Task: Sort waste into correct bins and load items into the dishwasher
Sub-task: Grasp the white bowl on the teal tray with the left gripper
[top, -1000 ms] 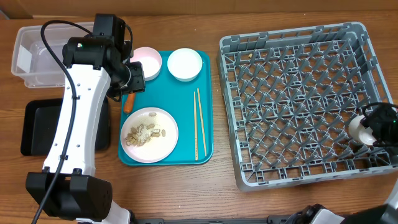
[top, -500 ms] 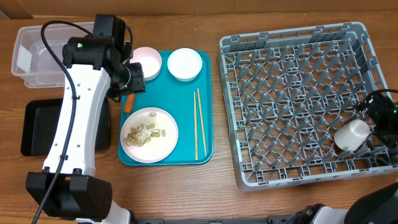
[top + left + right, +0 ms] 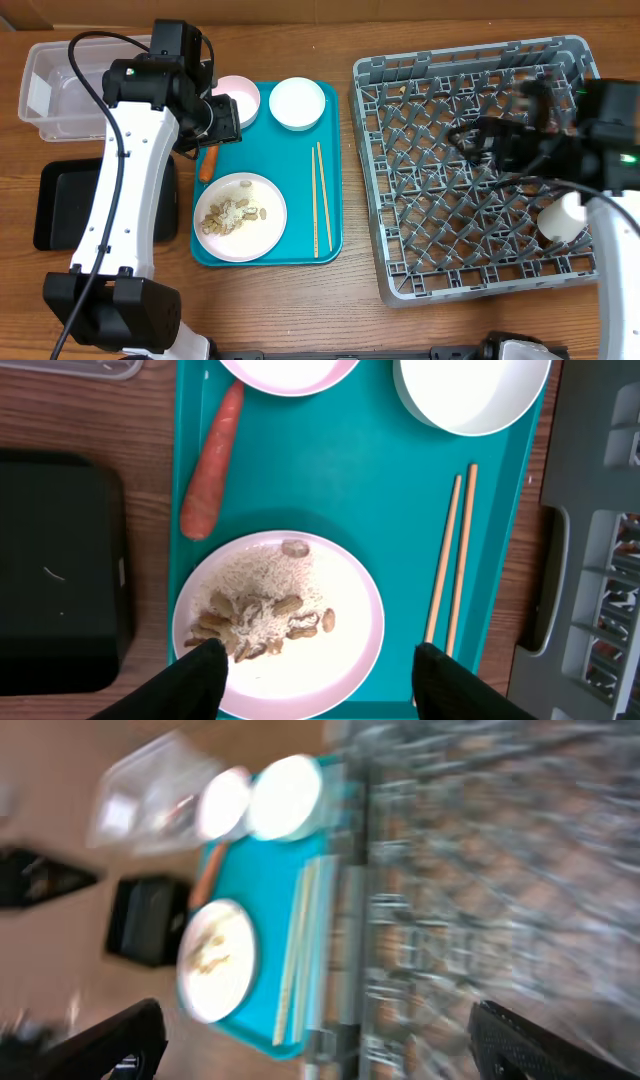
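Toward the counter's right edge, the white cup (image 3: pixel 563 218) lay in the grey dish rack (image 3: pixel 420 250), and the right gripper (image 3: pixel 310 1020) hung above the rack, spread apart and empty. Nearer the left edge, the left gripper (image 3: pixel 320 655) hovered, partly open and empty, over the plate (image 3: pixel 355 595) of shells (image 3: pixel 290 605) and rice (image 3: pixel 265 572) on the teal tray (image 3: pixel 340 480), a carrot (image 3: pixel 214 462) just beside the plate.

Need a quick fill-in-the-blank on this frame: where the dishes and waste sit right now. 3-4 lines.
The small white cup lies in the grey ____. The carrot lies on the teal ____. Shells and rice sit on the round white ____. Two thin wooden ____ lie on the same teal surface.
Missing: dish rack; tray; plate; chopsticks.
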Tool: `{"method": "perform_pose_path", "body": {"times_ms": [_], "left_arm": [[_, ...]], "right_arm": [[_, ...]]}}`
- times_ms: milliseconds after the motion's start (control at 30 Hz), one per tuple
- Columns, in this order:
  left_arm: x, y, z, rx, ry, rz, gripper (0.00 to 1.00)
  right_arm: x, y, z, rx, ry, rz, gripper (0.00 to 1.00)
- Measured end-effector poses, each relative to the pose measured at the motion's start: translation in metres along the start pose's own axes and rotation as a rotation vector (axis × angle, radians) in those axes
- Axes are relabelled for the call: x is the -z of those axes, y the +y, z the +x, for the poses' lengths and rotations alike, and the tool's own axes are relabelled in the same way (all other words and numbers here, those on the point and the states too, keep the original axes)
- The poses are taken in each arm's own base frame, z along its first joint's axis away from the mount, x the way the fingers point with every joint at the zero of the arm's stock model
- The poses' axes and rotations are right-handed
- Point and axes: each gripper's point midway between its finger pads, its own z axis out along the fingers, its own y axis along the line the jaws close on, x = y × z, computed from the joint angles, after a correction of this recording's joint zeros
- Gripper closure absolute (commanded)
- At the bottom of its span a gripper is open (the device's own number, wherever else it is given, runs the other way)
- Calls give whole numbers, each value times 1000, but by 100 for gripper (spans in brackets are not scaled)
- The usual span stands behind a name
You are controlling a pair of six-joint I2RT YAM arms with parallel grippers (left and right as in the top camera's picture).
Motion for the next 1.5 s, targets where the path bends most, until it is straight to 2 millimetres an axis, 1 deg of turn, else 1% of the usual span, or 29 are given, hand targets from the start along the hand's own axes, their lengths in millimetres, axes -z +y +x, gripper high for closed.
{"method": "perform_pose_path", "body": {"times_ms": [33,67,133,167,200,233,267,300,367,433,467,500,600,667,733,800,933,1000,1033,1067,1167,1267,1400,1500], "left_arm": [[-1,0,0,0,2,2,39],[-2,-1,-1,0,3,4,41],[-5,-6,-8,-6,-18,24,42],[-5,-10,-13,-13,-41,32,43],[-5,-14,-19,-23,-67,41,44],[-5,-23,-26,-39,-102,60,48],[-5,-28,-30,-51,-119,68,48],[-6,-42,-37,-78,-155,91,49],[-14,-59,-44,-106,-177,115,55],[-31,-77,-53,-122,-189,134,56],[-45,-85,-56,-129,-183,141,55],[-64,-94,-58,-141,-174,145,50],[-105,-111,-59,-166,-143,148,53],[-130,-116,-51,-169,-100,139,55],[-149,-115,-45,-148,-58,125,55],[-160,-113,-42,-116,-36,117,55],[-162,-108,-44,-29,-42,87,53],[-162,-107,-47,3,-54,79,59],[-162,-106,-48,17,-58,77,57],[-162,-104,-46,36,-54,67,51],[-163,-90,-40,155,-38,-6,50],[-163,-87,-46,239,-66,-18,50],[-164,-89,-55,307,-106,-5,51],[-171,-88,-55,324,-101,-14,57]], "right_arm": [[-5,7,1,20,8,-7,0],[-12,18,3,52,23,-17,0],[-24,32,13,81,61,-13,0],[-28,35,16,86,75,1,0],[-30,36,19,84,84,18,0],[-32,34,22,75,93,48,0],[-33,31,23,64,99,70,0],[-32,26,26,46,108,100,0],[-31,22,30,29,120,125,0],[-31,19,33,16,130,141,0],[-30,18,33,14,131,148,0],[-30,17,34,11,134,155,0],[-30,15,35,8,138,166,0],[-29,12,37,5,143,184,0],[-28,7,38,1,148,208,0],[-27,4,38,1,147,227,0],[-26,0,39,1,150,251,0],[-25,-1,40,0,152,259,0],[-25,-2,41,-2,155,262,0],[-25,-2,41,-2,155,262,0],[-25,-2,42,-4,159,267,0],[-24,-3,43,-6,164,268,0],[-24,-3,47,-13,178,271,0],[-23,-3,47,-15,181,272,0]]}}
